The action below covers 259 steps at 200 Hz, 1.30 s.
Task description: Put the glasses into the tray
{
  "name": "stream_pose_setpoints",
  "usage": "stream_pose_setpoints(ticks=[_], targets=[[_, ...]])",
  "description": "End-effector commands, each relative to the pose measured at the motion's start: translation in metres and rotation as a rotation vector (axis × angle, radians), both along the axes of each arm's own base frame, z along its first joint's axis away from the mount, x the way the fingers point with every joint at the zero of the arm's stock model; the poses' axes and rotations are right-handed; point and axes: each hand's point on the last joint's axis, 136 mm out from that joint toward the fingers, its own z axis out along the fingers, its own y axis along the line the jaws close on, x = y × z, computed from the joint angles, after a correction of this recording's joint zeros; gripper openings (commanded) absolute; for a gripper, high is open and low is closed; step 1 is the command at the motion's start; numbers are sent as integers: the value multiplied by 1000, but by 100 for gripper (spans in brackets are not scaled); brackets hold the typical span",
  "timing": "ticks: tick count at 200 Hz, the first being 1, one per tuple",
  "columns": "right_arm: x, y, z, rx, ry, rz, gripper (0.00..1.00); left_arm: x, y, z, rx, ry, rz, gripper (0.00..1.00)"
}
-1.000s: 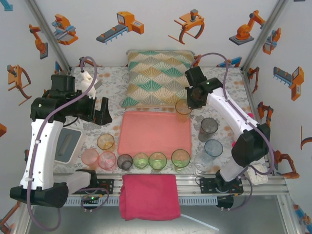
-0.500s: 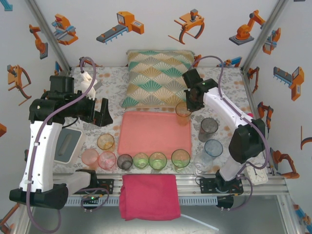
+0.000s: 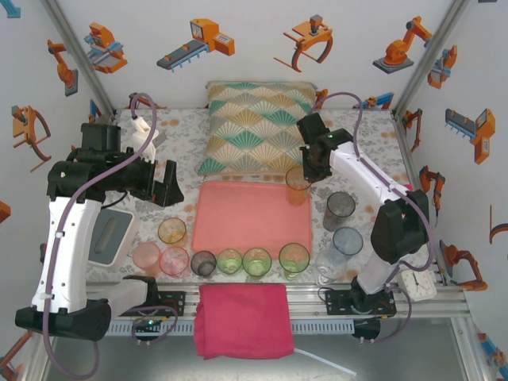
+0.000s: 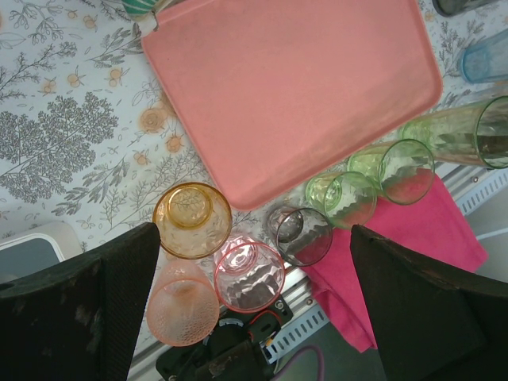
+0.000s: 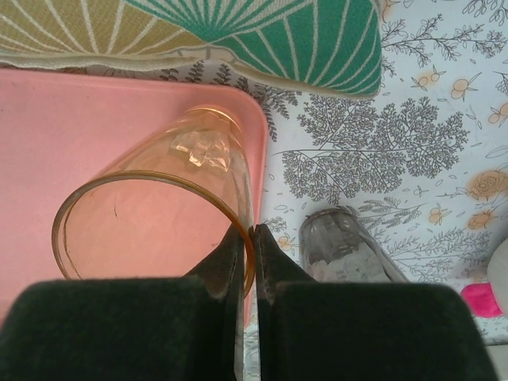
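Closed on the rim of the amber tumbler (image 5: 159, 182), the right pincer (image 5: 248, 234) stands it in a far corner of the salmon tray (image 5: 79, 119); the left pincer (image 4: 255, 238) gapes wide, empty.

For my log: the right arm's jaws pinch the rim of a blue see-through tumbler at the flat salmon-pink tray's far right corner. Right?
Only the colour is wrong: the right wrist view shows the jaws pinching the rim of an amber see-through tumbler at that corner of the salmon-pink tray.
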Motion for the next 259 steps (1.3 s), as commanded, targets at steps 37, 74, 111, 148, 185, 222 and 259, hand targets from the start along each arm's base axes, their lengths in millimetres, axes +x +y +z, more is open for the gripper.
stream_pose_setpoints(ticks=[37, 74, 111, 148, 185, 222, 259], targets=[[-4, -8, -1, -6, -3, -27, 26, -9, 1, 3, -4, -4, -14, 97], [-3, -9, 7, -10, -16, -24, 37, -10, 1, 5, -4, -10, -15, 97], [-1, -14, 28, -24, -45, -21, 40, -11, 2, 5, 2, -17, -16, 97], [-3, -25, 61, -23, -101, -35, 40, -13, 2, 6, 6, -24, -21, 97], [-14, -44, 95, -13, -155, -74, 41, -15, 3, 8, 17, -44, -30, 97], [-37, -78, 104, -3, -173, -174, 41, -18, 4, 9, 28, -61, -40, 97], [-61, -108, 86, 19, -135, -277, 40, -21, -1, 8, 5, -55, -66, 97]])
